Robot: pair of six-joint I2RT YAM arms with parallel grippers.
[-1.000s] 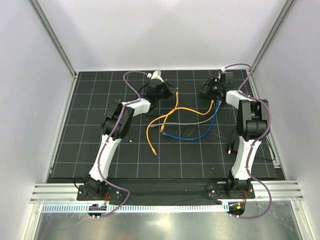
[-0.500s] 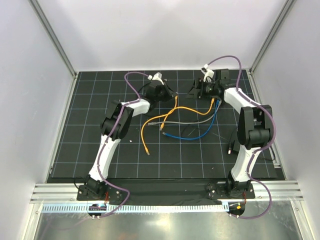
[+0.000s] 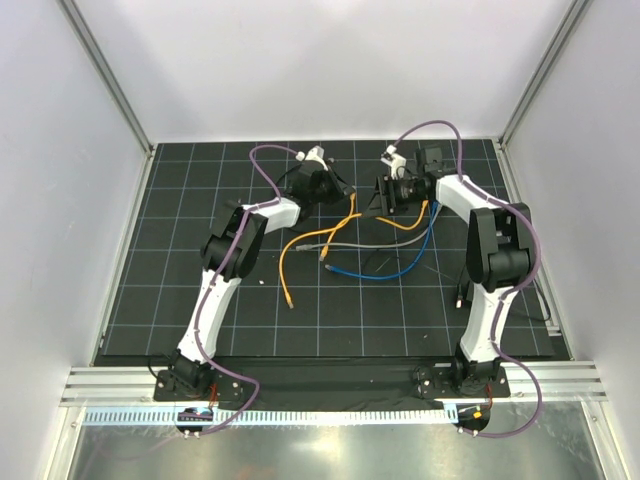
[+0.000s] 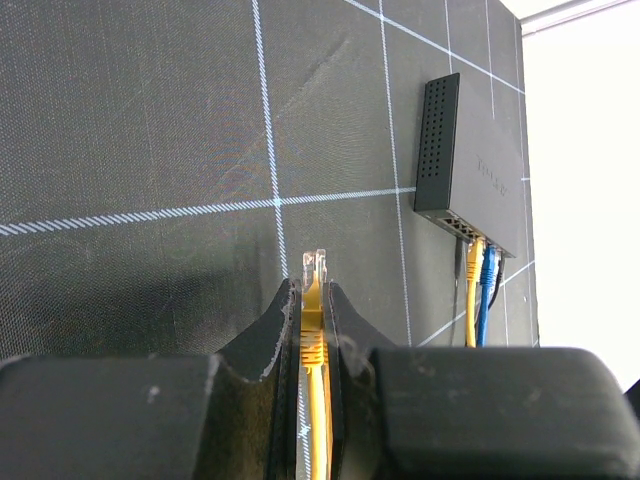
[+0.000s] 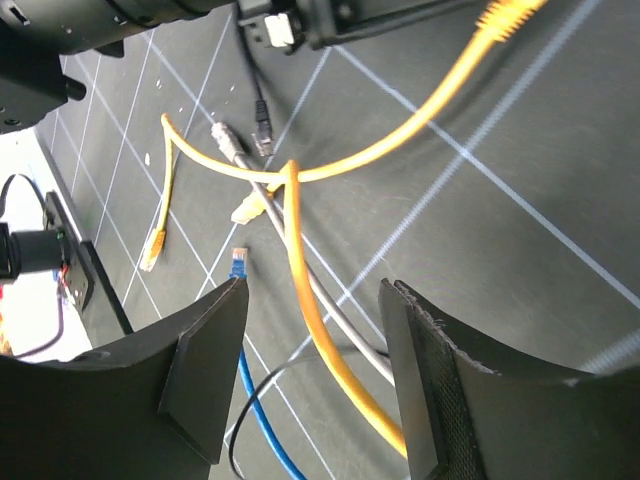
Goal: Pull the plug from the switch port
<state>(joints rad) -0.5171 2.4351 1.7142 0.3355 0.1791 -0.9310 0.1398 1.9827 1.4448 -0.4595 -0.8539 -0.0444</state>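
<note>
The switch (image 4: 470, 165) is a flat black box at the right of the left wrist view, with a yellow plug (image 4: 472, 250) and a blue plug (image 4: 489, 262) in its sockets. In the top view it is mostly hidden under my right wrist. My left gripper (image 4: 312, 290) is shut on a yellow cable plug (image 4: 314, 275) whose clear tip sticks out, well apart from the switch. It also shows in the top view (image 3: 340, 187). My right gripper (image 5: 312, 290) is open and empty above the loose cables, close to the left gripper in the top view (image 3: 380, 197).
Loose cables lie mid-mat: a yellow one (image 3: 300, 245) with a free end (image 3: 289, 300), a grey one (image 3: 370, 245) and a blue one (image 3: 385, 272) with a free plug (image 5: 238, 262). A thin black cable's plug (image 5: 262, 125) lies nearby. White walls enclose the mat.
My right gripper has swung left, away from the switch and toward the left gripper. The yellow cable's free end has slid left. The left gripper has barely moved.
</note>
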